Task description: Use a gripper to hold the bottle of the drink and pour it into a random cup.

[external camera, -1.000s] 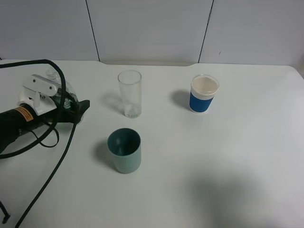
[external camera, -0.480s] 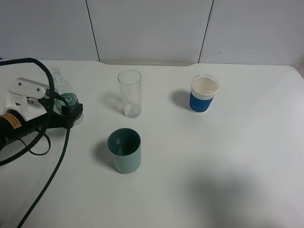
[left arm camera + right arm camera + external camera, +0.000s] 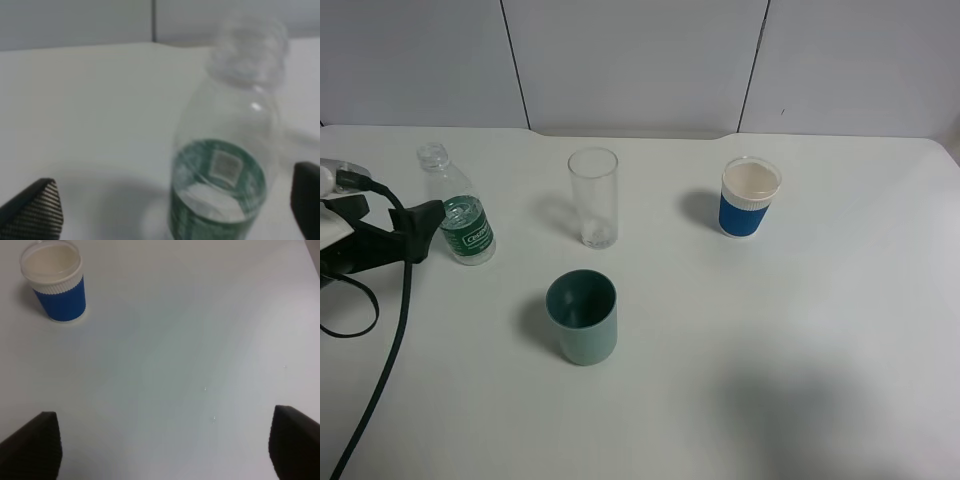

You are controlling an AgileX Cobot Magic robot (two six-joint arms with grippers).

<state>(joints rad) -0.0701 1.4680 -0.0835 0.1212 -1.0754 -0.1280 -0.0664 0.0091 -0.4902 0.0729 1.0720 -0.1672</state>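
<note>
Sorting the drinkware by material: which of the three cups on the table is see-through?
The tall clear glass tumbler at the back; the teal-green cup and blue-and-white paper cup are opaque.

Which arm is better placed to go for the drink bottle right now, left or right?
Left. Its open gripper sits just beside the bottle, which fills the left wrist view. The right gripper is over bare table near the blue-and-white cup, on the far side.
</note>
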